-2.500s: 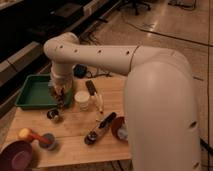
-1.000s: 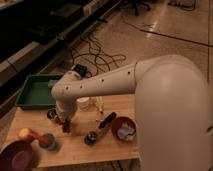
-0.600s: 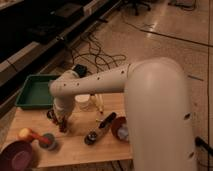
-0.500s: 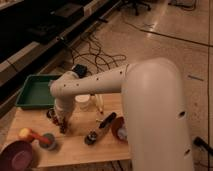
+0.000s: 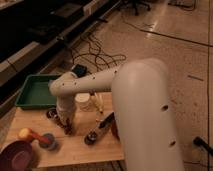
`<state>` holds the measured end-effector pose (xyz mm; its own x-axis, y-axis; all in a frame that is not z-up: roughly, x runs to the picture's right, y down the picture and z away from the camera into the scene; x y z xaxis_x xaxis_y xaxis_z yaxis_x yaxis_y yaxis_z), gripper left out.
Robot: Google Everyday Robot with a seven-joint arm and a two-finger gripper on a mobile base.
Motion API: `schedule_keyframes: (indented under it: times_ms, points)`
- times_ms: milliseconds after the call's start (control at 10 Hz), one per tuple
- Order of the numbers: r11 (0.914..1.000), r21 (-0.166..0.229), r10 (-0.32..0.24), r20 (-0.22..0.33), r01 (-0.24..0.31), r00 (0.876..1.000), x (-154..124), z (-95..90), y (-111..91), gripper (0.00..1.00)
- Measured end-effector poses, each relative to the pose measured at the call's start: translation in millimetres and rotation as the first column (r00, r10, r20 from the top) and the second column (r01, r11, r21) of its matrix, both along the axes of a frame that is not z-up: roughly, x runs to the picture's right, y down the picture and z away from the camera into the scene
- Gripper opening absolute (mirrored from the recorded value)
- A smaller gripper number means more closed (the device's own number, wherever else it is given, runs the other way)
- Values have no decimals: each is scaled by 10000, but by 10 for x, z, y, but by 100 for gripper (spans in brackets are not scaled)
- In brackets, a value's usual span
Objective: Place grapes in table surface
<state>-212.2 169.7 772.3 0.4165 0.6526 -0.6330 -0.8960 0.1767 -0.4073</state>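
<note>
My gripper [image 5: 65,121] points straight down at the end of the white arm, low over the left middle of the table surface [image 5: 80,150], a light-brown plank top. The grapes [image 5: 67,129] show as a small dark reddish clump right under the gripper, at or on the wood. Whether the gripper still grips them I cannot make out. The arm's wrist hides the upper part of the bunch.
A green tray [image 5: 32,92] lies at the back left. A small dark cup [image 5: 50,114] and a white cup [image 5: 82,101] flank the gripper. A dark ladle-like item [image 5: 95,134] lies right of it. A purple bowl [image 5: 17,156], a grey cup [image 5: 48,141] and a yellow-red toy [image 5: 25,134] sit front left.
The arm swung down from beside the tray and brought the gripper low over the table. Over the last second it has shifted a little to the right.
</note>
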Motion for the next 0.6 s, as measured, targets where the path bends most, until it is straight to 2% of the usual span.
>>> schedule_keyframes:
  times_ms: [600]
  points:
    - [10000, -34, -62, -21, 62, 10000, 19, 1, 3, 19]
